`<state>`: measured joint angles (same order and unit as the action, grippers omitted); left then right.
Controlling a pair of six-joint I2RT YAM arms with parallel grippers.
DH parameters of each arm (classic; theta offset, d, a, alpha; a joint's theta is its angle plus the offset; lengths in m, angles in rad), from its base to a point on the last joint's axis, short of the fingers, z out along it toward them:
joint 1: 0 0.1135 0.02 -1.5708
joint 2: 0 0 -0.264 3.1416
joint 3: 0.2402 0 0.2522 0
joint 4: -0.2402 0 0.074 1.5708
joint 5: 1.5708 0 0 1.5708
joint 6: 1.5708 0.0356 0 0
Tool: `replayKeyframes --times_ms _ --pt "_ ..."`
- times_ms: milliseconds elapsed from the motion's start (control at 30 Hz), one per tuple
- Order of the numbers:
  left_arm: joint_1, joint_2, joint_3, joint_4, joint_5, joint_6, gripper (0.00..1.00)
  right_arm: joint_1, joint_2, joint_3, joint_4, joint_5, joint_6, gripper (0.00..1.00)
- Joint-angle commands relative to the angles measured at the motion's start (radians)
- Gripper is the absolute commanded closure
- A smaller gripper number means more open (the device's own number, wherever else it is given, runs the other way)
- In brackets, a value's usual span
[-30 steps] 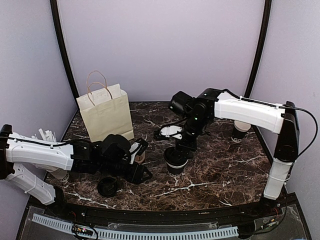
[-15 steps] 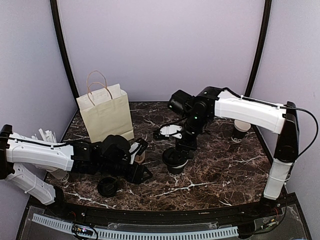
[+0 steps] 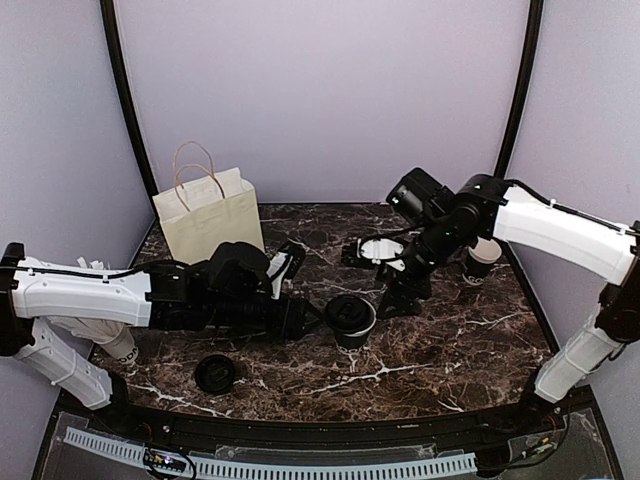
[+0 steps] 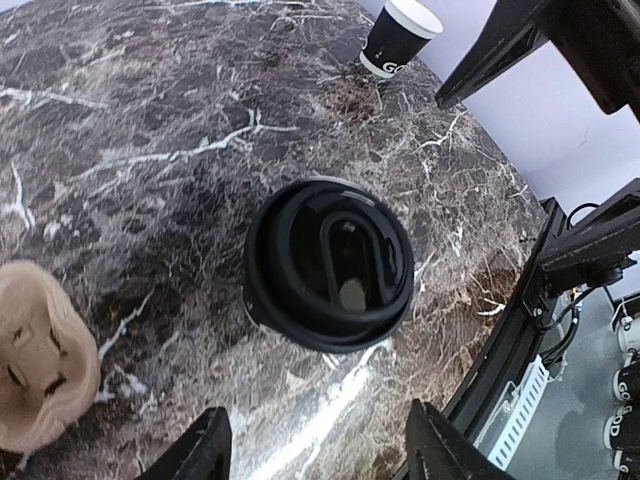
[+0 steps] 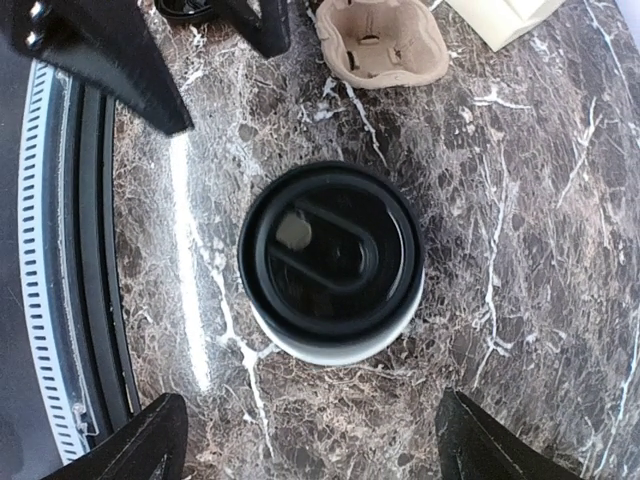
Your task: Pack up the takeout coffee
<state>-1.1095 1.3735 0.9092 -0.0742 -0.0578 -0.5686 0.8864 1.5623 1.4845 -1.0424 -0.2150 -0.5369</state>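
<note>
Marble table (image 3: 450, 350), dark with white veining, carrying all items. Paper bag (image 3: 212, 232), tan, twine handles, upright at the far left corner; its inside cannot be seen. Left arm (image 3: 90, 295), laid low across the table and reaching right; left gripper (image 3: 305, 322) spread wide just left of the takeout coffee (image 3: 350, 318), fingers (image 4: 195, 455) clear of the cup wall. Right arm (image 3: 555, 225), angled down from the right; right gripper (image 3: 398, 300) likewise spread, just right of the same cup, fingers (image 5: 130, 445) not touching it. Takeout coffee, black-walled and upright near the table centre between the two grippers, black plastic lid resting askew; contents hidden by the lid. Second cup (image 3: 482, 258), black with a bare white rim, upright at the far right, well apart from the first; contents cannot be told. Pulp cup carrier (image 5: 378, 40), beige, wells empty, on the table beside the lidded cup; plain in both wrist views, not made out from above. Loose lid (image 3: 215, 373), flat and black, near the front left edge; the top view alone shows it clearly
</note>
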Motion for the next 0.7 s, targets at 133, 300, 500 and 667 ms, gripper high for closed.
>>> replayKeyframes --times_ms 133,300,500,667 --pt "0.082 0.068 0.048 0.045 0.107 -0.012 0.44 -0.11 -0.257 -0.374 0.311 -0.099 -0.081 0.04" --pt "0.125 0.077 0.055 0.069 0.19 -0.016 0.47 -0.115 -0.241 -0.503 0.424 -0.113 -0.095 0.11" --pt "0.131 0.129 0.1 0.021 0.246 -0.048 0.55 -0.119 -0.199 -0.571 0.6 -0.075 -0.083 0.14" --pt "0.131 0.149 0.114 -0.002 0.239 -0.062 0.61 -0.119 -0.172 -0.611 0.69 -0.093 -0.084 0.18"
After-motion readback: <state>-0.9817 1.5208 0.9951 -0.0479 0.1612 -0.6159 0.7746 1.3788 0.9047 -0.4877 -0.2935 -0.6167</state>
